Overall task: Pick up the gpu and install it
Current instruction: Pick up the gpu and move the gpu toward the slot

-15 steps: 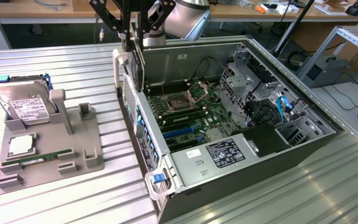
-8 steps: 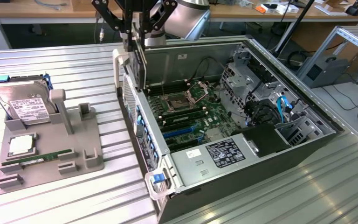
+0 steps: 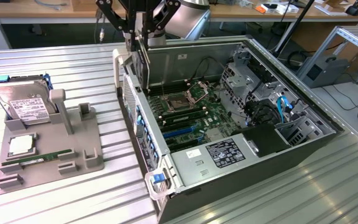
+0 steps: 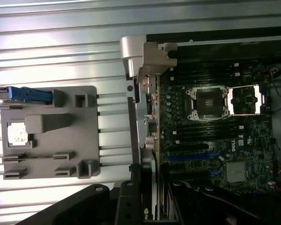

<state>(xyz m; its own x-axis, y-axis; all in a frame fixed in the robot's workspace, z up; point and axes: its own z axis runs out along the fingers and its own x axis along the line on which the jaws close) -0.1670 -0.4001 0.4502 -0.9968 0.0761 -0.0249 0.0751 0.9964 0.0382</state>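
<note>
Gripper (image 3: 140, 35): jaws partly closed, clamping gpu (image 3: 143, 65).
Gpu: hanging below gripper, over case (image 3: 185, 58) edge.
Progress: lifted; not seated.

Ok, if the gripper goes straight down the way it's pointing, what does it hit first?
Probably the motherboard. The gripper points down with the gpu hanging below it, so the card's lower edge lands first. Depth is unclear, so it might catch the case wall instead.

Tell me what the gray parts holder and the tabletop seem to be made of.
Parts holder: matte gray plastic, possibly printed; dull, uniform, blocky posts. Tabletop: bare metal, likely aluminium; ribbed slats with bright streaky reflections.
</note>
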